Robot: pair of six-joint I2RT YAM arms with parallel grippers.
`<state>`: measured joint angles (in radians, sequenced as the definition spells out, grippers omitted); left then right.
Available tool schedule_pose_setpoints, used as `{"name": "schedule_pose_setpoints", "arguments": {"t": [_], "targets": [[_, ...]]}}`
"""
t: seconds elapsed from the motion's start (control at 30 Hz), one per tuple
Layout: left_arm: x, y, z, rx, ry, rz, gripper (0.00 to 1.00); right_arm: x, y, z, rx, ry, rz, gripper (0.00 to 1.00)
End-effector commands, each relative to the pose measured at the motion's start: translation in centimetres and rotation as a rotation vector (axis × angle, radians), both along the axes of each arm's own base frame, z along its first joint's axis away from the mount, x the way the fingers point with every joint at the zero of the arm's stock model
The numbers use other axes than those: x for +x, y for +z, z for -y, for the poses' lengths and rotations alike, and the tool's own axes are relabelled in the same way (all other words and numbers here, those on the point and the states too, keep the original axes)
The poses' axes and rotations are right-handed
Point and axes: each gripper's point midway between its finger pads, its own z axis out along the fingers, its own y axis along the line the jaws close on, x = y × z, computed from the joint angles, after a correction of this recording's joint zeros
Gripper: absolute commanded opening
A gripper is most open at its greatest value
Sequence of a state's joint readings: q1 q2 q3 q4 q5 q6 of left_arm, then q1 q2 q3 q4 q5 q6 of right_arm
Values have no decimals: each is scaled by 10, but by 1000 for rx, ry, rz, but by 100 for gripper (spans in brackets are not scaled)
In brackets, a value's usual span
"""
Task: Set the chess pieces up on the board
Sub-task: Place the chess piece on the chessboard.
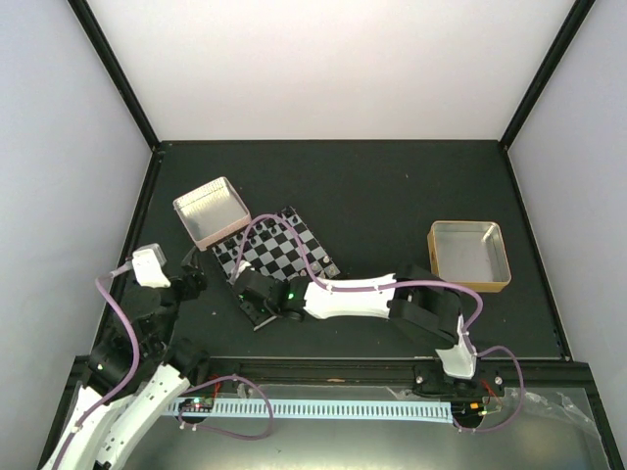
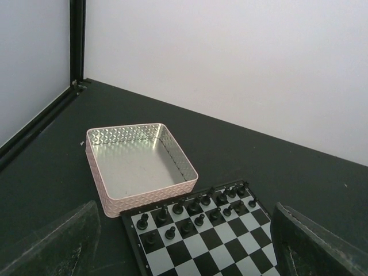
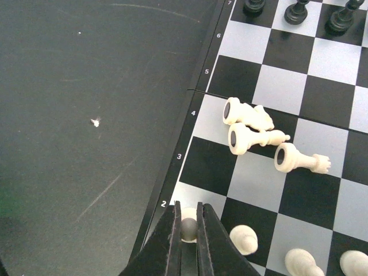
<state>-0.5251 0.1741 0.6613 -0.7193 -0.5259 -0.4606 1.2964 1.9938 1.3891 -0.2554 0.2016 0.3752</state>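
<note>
The board (image 1: 281,250) lies left of centre, with black pieces in two rows on its far side (image 2: 195,215). In the right wrist view, my right gripper (image 3: 187,225) is shut on an upright cream-white pawn (image 3: 188,214) on the row 2 square at the board's edge (image 3: 172,167). Three cream pieces (image 3: 256,138) lie on their sides on rows 3 and 4. More cream pawns (image 3: 244,238) stand along row 2. My left gripper (image 2: 184,213) is open and empty, hovering beside the board's black end. In the top view the right gripper (image 1: 253,304) is at the board's near edge and the left gripper (image 1: 191,277) is left of the board.
A pink metal tray (image 1: 211,211), empty inside (image 2: 138,164), touches the board's far left corner. A gold-rimmed metal tray (image 1: 470,255) stands at the right. Black frame posts and white walls bound the dark table (image 1: 392,196).
</note>
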Motion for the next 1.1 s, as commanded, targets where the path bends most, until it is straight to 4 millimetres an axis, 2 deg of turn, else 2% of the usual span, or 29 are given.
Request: {"name": "schedule_pose_setpoints", "arguments": {"t": [0.0,0.47,0.8,1.07], "targets": [[-3,1,-8,-2,37,-6,83,2,0,-10,-11,7,29,5],[-1,-3,-6,7,34,-23,83,9,-24,-7,-93,-23,46,7],[0,-4,-5,11,32,-29,83,2,-29,-10,-87,9,10,12],[0,-4,-5,11,30,-30,83,-1,-40,-8,-111,10,-10,14]]}}
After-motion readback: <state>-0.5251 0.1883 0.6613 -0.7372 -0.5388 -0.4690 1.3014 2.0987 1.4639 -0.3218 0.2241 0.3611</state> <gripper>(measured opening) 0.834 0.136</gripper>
